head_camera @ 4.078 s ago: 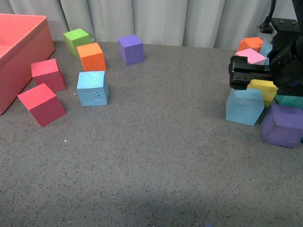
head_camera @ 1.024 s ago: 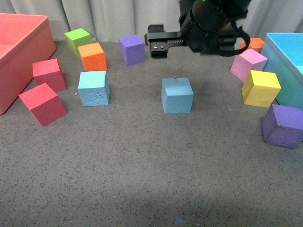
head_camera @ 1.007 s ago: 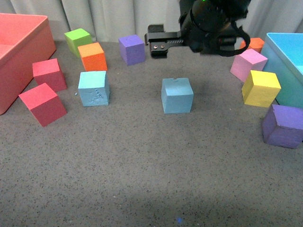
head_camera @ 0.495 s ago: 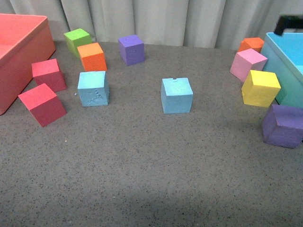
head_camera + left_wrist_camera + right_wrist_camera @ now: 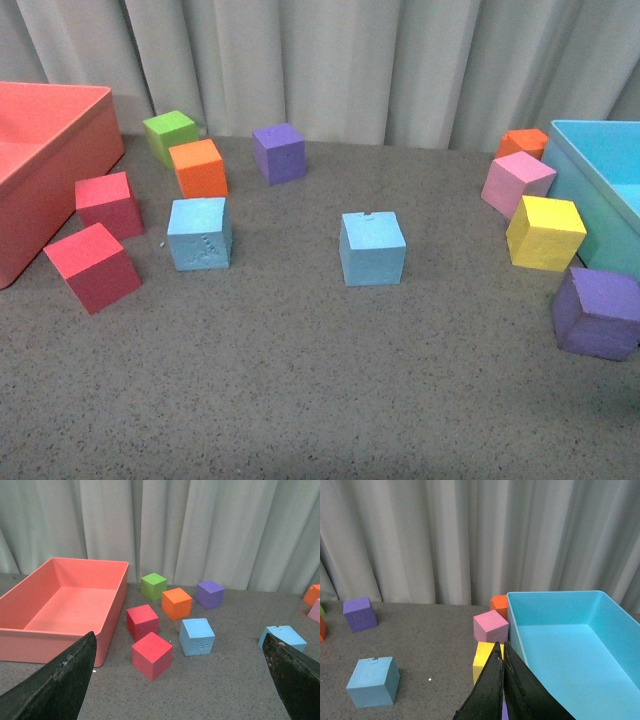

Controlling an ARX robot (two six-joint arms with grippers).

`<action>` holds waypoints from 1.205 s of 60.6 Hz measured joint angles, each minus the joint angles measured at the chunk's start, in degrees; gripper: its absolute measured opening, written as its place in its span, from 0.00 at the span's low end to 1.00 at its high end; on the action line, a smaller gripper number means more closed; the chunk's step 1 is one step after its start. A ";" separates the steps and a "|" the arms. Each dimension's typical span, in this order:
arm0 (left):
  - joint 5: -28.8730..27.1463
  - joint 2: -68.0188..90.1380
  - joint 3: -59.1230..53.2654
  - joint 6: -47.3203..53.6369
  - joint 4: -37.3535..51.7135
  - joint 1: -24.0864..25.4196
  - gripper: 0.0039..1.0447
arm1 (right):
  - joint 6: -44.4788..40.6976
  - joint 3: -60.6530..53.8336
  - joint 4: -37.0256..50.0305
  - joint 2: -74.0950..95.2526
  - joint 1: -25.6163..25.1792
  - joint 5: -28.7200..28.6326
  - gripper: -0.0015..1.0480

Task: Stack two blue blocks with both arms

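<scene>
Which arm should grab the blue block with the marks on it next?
Left. The left gripper is open, the marked blue block ahead of it; the right gripper is shut, beside the turquoise bin.

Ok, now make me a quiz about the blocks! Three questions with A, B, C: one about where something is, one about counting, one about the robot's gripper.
1. Where is the plain blue block?
A) inside the turquoise bin
B) on top of the green cube
C) alone on the grey table

2. How many red cubes are there?
A) two
B) one
C) four

3. How is the right gripper?
A) wide open
B) shut, holding nothing
C) shut on a yellow cube

Answers:
1 C: it stands by itself mid-table, apart from the marked blue block.
2 A: just two show, both on the left in the front view.
3 B: in the right wrist view its fingers meet with nothing between them.
</scene>
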 joint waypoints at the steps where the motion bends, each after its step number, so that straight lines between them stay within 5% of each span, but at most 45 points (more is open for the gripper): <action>1: 0.00 0.00 0.00 0.00 0.00 0.02 0.94 | 0.00 -0.42 -0.48 -0.92 -0.20 -0.22 0.01; 13: 0.00 0.00 0.00 0.00 0.00 0.00 0.94 | 0.00 -4.70 -8.57 -13.29 -5.16 -4.74 0.01; 73: 0.00 0.00 0.00 0.00 0.00 0.02 0.94 | 0.02 -8.11 -44.06 -53.51 -5.29 -5.16 0.01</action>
